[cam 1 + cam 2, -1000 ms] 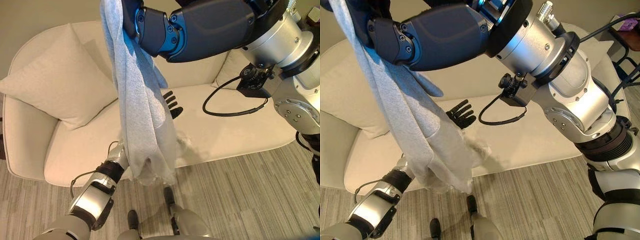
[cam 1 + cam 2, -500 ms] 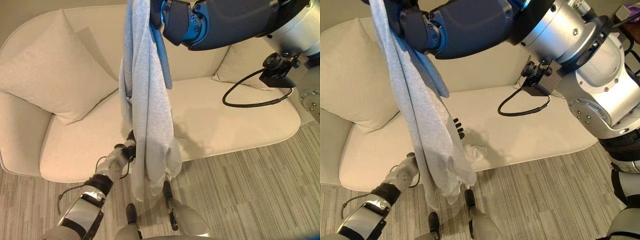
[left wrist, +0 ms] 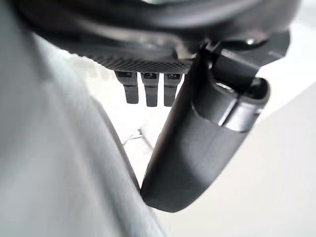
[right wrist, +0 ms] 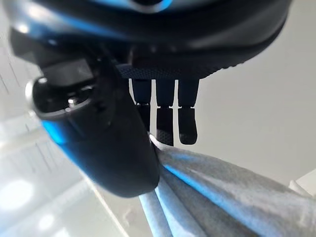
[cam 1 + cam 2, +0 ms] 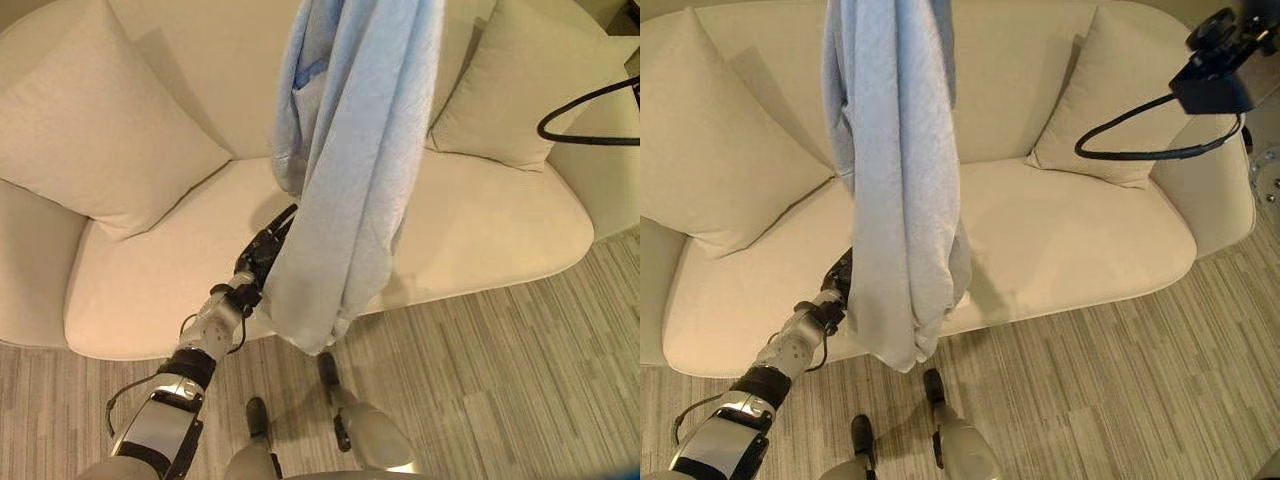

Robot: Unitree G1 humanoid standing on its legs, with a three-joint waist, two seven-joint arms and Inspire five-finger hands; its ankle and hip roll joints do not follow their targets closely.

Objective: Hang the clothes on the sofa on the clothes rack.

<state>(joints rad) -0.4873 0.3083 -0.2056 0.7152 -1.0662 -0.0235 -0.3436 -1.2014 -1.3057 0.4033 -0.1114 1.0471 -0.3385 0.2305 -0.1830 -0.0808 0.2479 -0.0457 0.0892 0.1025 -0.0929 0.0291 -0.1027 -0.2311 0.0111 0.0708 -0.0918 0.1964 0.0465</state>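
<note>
Fingers (image 4: 165, 121) of the right hand (image 4: 98, 128) curl down with the thumb onto the light grey-blue knitted garment (image 4: 222, 197) in the right wrist view, so this hand pinches the cloth, which hangs away toward 5 o'clock. In the left wrist view the left hand (image 3: 197, 143) has short straight fingers (image 3: 150, 89) and a free thumb; they hold nothing, and the grey cloth (image 3: 59, 163) passes just beside the hand. In the left eye view the garment (image 5: 355, 190) hangs from 12 o'clock down over the cream rounded fabric sofa (image 5: 480, 230), with its lower end at the seat's front edge; the left hand (image 5: 262, 255) is just beside it at 9 o'clock. Two cream square cushions (image 5: 710, 150) lean at both ends of the sofa in the right eye view.
</note>
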